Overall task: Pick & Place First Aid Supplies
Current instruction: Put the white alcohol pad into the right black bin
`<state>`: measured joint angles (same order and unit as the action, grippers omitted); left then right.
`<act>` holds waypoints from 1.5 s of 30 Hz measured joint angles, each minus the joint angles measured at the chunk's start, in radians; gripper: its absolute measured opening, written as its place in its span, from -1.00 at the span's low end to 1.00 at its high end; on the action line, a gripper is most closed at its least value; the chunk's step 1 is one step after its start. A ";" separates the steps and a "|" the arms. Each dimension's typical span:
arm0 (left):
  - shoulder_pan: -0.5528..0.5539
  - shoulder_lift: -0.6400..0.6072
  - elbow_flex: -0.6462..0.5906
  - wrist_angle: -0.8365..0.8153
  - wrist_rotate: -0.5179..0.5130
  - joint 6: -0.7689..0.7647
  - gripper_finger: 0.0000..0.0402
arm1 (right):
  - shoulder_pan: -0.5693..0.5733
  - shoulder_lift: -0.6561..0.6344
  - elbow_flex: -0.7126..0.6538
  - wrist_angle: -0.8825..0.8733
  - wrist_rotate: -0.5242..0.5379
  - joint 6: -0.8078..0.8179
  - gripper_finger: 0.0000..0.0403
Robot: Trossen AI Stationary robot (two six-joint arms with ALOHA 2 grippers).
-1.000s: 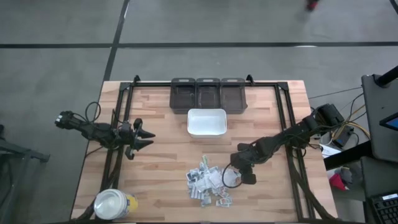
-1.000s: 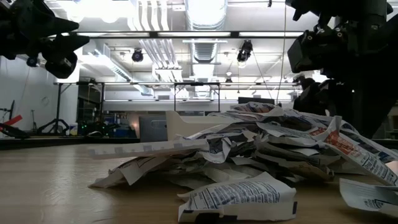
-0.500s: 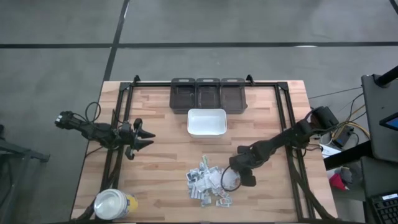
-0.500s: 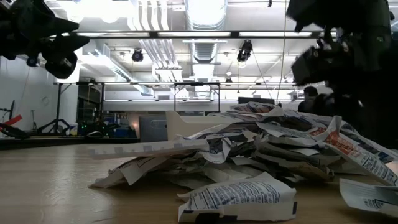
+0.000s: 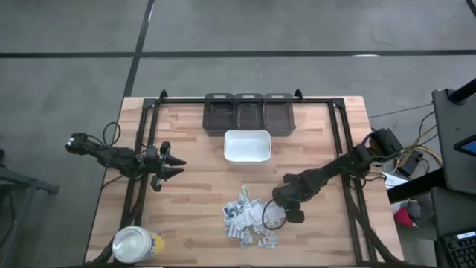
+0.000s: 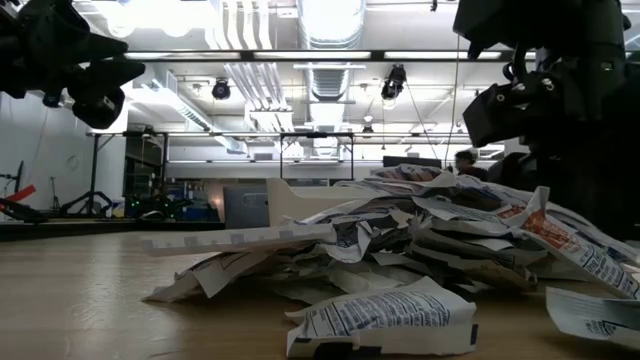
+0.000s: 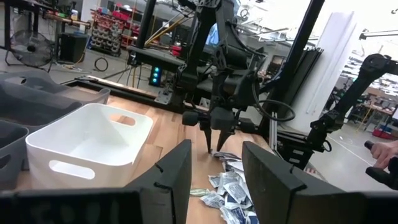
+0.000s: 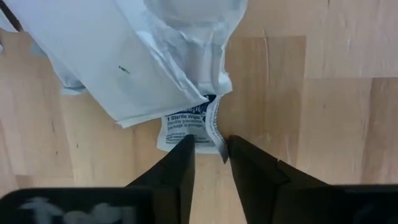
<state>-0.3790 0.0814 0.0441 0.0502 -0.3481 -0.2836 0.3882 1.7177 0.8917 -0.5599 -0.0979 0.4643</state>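
Observation:
The first aid supplies [image 5: 249, 216] are a loose pile of small white printed packets lying on the wooden table, seen edge-on in the low view [image 6: 420, 240]. My right gripper [image 5: 277, 211] hangs over the pile's right edge, pointing down, and is open by a narrow gap. In its wrist view [image 8: 210, 144] its fingertips stand on either side of the curled edge of a small "Sterile" packet [image 8: 189, 127]. I cannot tell whether they touch it. My left gripper [image 5: 177, 165] waits open near the table's left rail, away from the pile.
A white tray [image 5: 247, 146] stands beyond the pile, with three dark bins [image 5: 249, 113] behind it at the far edge. A yellow jar with a white lid [image 5: 137, 244] sits at the near left corner. A person's hand [image 7: 382, 152] shows beyond the table.
My right gripper has moved down a little, closer over the pile's right edge. The pile and my left arm have kept still.

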 joint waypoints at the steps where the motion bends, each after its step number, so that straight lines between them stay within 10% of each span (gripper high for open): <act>1: 0.000 0.000 0.000 0.000 -0.001 0.000 -0.31 | 0.000 -0.002 0.000 -0.003 0.001 0.000 -0.57; 18: 0.000 0.000 0.000 -0.009 -0.002 0.000 -0.31 | -0.001 -0.032 -0.001 -0.107 0.003 -0.001 -0.96; 32: 0.000 0.001 0.000 -0.008 -0.013 0.000 -0.31 | 0.000 -0.067 0.092 -0.611 0.057 -0.011 -0.96; 45: 0.000 0.001 0.000 0.008 -0.022 -0.007 -0.31 | -0.001 -0.107 0.258 -0.582 0.811 0.371 -0.96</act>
<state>-0.3790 0.0822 0.0443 0.0583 -0.3700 -0.2905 0.3873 1.6109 1.1493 -1.1420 0.7129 0.8354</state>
